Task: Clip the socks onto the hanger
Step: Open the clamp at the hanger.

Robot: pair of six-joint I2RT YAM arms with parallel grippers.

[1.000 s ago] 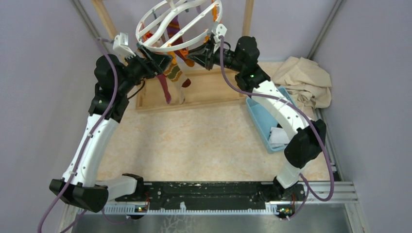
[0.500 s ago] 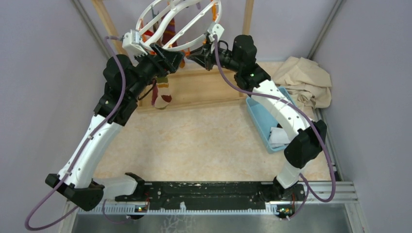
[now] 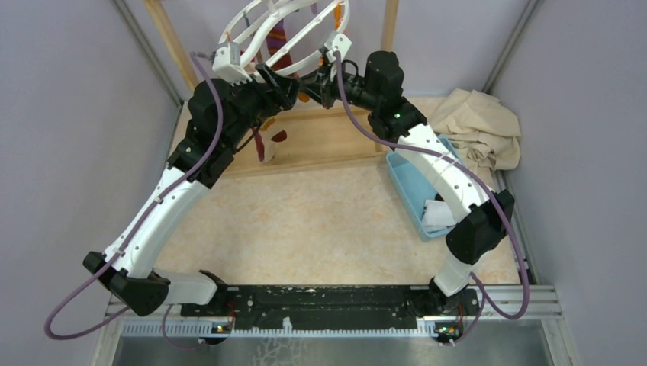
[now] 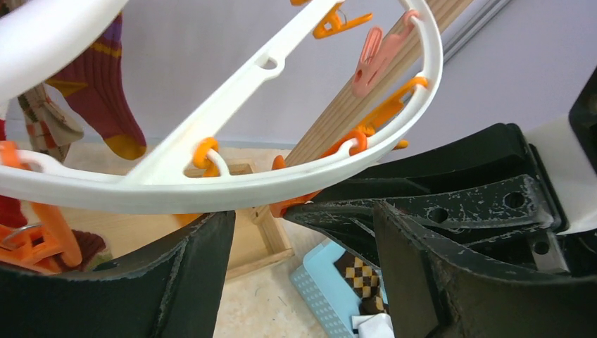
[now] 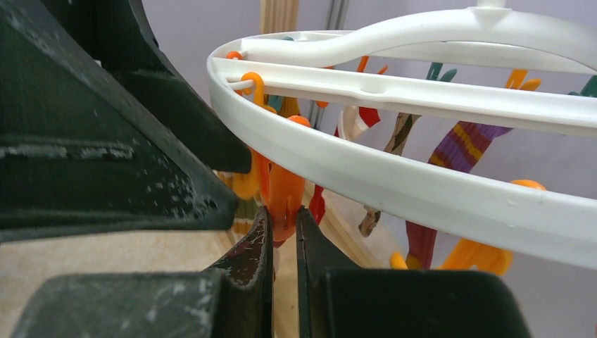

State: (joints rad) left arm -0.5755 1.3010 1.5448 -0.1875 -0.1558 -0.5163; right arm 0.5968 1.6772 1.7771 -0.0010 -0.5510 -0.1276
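The white ring hanger (image 3: 284, 30) hangs at the back with orange pegs and several socks clipped to it, among them a purple striped sock (image 5: 461, 151). My right gripper (image 5: 284, 218) is shut on an orange peg (image 5: 285, 193) under the ring's rim (image 5: 394, 176). My left gripper (image 4: 299, 239) is open with nothing between its fingers (image 4: 176, 282); it sits just below the rim (image 4: 211, 190), facing the right gripper (image 3: 311, 82). A red and white sock (image 3: 267, 145) dangles below the left gripper (image 3: 288, 85). A brown-diamond sock (image 4: 359, 274) lies in the blue bin.
A blue bin (image 3: 408, 187) by the right arm holds a white sock (image 3: 436, 213). A beige cloth (image 3: 477, 126) is heaped at the back right. A wooden base frame (image 3: 328, 141) and poles (image 3: 172, 38) stand under the hanger.
My left arm has swung right and up, bringing its open gripper under the ring close to the right gripper. The dangling sock shifted slightly. The right gripper has stayed shut on the peg.
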